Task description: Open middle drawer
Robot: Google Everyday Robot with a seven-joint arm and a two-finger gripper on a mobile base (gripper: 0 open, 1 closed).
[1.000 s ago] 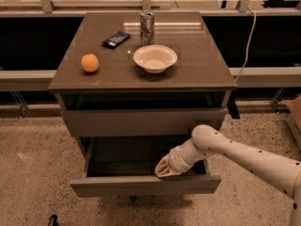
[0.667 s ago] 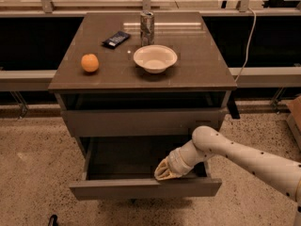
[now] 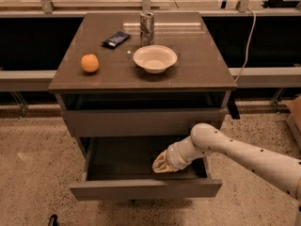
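The middle drawer is pulled out toward me, and its dark, empty inside shows. Its plain grey-brown front is the lowest panel in view. Above it, the taller top drawer stands slightly out from the cabinet. The lowest drawer is hidden under the open one. My gripper reaches in from the right on a white arm. It sits inside the middle drawer, just behind the front panel and right of centre.
On the cabinet top stand an orange, a white bowl, a metal can and a dark snack packet. Speckled floor lies on both sides. A cable hangs at the right, and a railing runs behind.
The middle drawer front has slid slightly further out toward me. My gripper has shifted a little to the left inside the drawer.
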